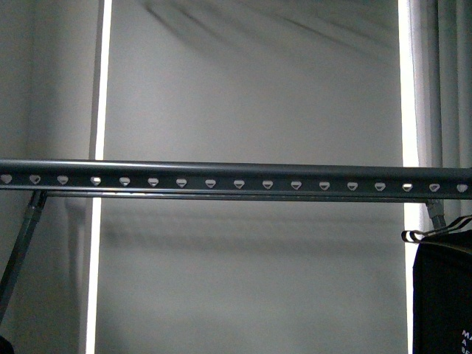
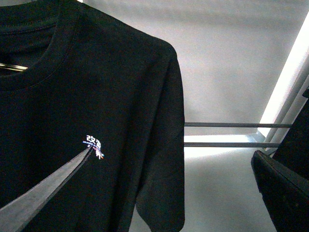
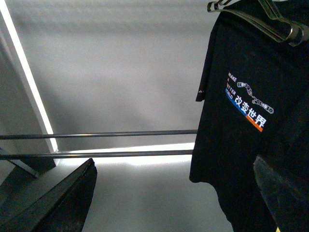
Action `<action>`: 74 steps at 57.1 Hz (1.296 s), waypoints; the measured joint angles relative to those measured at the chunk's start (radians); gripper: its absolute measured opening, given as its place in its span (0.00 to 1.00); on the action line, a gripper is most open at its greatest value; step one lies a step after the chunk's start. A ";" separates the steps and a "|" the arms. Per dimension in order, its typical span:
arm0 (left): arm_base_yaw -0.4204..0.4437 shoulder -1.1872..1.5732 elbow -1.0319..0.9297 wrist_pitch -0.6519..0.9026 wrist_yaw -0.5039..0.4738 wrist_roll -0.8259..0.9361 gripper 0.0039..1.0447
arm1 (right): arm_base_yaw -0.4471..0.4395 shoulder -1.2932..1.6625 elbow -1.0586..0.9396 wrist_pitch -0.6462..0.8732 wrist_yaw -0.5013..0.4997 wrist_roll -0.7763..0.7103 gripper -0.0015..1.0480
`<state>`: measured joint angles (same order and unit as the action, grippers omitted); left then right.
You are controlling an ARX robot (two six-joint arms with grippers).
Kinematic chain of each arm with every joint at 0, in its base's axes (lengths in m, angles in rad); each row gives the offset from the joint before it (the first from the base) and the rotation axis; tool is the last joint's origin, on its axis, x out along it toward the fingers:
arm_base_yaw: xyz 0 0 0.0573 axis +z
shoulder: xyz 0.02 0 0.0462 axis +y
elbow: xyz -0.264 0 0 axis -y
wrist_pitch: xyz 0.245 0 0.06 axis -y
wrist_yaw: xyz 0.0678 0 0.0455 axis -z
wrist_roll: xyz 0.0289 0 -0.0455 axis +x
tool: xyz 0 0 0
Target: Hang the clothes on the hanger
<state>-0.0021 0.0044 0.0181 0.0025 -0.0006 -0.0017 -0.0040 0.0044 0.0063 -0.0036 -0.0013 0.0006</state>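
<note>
A black T-shirt (image 3: 241, 125) with white print starting "MAKE A BETTER" (image 3: 232, 84) hangs from a hanger (image 3: 270, 21) in the right wrist view. Its edge and its hanger (image 1: 435, 232) show at the far right of the front view (image 1: 442, 295). My right gripper (image 3: 174, 164) is open and empty. One of its fingers (image 3: 282, 193) is in front of the shirt's lower part. In the left wrist view another black T-shirt (image 2: 96, 96), with a small chest print (image 2: 94, 142), hangs close by. My left gripper (image 2: 172, 154) is open, and one of its fingers (image 2: 43, 193) reaches across this shirt's chest.
A grey rail (image 1: 236, 177) with a row of holes crosses the front view, with a slanted rack leg (image 1: 22, 243) at the left. Two thin horizontal bars (image 3: 96, 144) run behind the shirts and also show in the left wrist view (image 2: 231, 134). Bright light strips (image 1: 99, 81) flank a grey wall.
</note>
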 joint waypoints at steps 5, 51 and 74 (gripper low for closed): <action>0.000 0.000 0.000 0.000 0.000 0.000 0.94 | 0.000 0.000 0.000 0.000 0.000 0.000 0.93; 0.086 1.184 0.634 0.288 -0.090 -0.740 0.94 | 0.001 0.000 0.000 0.000 0.000 0.000 0.93; 0.086 1.400 0.906 0.229 -0.192 -0.845 0.70 | 0.001 0.000 0.000 0.000 0.000 0.000 0.93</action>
<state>0.0841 1.4040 0.9241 0.2317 -0.1921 -0.8467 -0.0032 0.0044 0.0063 -0.0036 -0.0017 0.0002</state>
